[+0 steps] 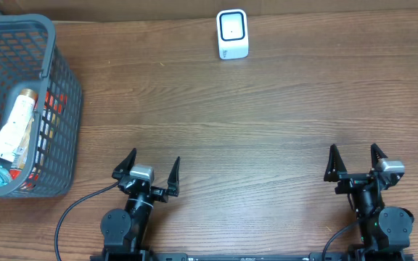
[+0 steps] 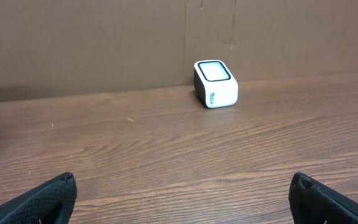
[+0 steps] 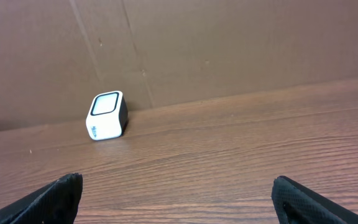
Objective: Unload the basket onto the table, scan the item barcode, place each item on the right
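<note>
A white barcode scanner [image 1: 232, 34] with a dark-rimmed window stands at the back of the wooden table, also visible as the scanner [image 2: 215, 83] in the left wrist view and the scanner [image 3: 107, 116] in the right wrist view. Items lie in a grey basket [image 1: 62, 109] at the left, among them a white tube [image 1: 11, 127]. My left gripper [image 1: 153, 166] rests open near the front edge, nothing between its fingers. Front right, my right gripper [image 1: 355, 159] is likewise open and empty. Both are far from the scanner.
A brown cardboard wall [image 2: 104, 43] runs along the table's back edge behind the scanner. The basket holds several packaged goods, partly hidden by its mesh. Bare wood [image 1: 231, 123] stretches between the grippers and the scanner.
</note>
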Robot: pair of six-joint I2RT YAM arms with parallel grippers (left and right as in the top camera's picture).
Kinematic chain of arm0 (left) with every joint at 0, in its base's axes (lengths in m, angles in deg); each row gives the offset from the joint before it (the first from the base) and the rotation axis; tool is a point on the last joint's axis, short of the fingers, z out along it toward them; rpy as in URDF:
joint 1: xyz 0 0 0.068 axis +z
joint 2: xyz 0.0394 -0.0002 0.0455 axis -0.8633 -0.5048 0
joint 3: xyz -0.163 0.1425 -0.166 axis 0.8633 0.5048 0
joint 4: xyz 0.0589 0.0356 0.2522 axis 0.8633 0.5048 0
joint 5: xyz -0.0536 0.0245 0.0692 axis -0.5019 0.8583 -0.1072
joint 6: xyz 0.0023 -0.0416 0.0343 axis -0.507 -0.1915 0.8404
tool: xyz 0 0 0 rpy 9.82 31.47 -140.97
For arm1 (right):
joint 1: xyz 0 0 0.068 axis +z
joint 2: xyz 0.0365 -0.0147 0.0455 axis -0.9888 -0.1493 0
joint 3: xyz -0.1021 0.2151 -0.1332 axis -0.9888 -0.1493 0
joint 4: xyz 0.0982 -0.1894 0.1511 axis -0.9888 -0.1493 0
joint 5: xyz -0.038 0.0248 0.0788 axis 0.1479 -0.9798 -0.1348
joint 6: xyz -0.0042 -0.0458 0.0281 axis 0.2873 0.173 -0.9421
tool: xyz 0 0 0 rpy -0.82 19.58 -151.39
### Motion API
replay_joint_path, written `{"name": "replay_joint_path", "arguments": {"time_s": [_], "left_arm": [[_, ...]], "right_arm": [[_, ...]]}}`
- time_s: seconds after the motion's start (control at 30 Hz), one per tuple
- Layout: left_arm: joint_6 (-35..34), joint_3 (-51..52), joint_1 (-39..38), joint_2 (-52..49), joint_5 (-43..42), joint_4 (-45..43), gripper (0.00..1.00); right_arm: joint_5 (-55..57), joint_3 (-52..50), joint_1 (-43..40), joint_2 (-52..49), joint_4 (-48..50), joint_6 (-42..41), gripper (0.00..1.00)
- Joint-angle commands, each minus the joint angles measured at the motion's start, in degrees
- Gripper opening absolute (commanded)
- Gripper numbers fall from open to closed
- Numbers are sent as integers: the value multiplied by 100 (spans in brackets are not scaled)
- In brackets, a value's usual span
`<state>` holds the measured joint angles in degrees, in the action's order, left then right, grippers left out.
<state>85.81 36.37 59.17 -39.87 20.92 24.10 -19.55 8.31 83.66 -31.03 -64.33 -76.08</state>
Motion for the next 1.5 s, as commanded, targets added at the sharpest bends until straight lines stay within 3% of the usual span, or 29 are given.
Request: {"name": "replay_joint_path", "arguments": {"time_s": [0.0,1.47], "left_arm": [[-79,46,-22,22,37,-24,100],[-81,39,-17,22,271,-87,100]], "right_arm": [[11,-59,11,50,35,9,100],[-15,-57,11,50,37,4,100]]}}
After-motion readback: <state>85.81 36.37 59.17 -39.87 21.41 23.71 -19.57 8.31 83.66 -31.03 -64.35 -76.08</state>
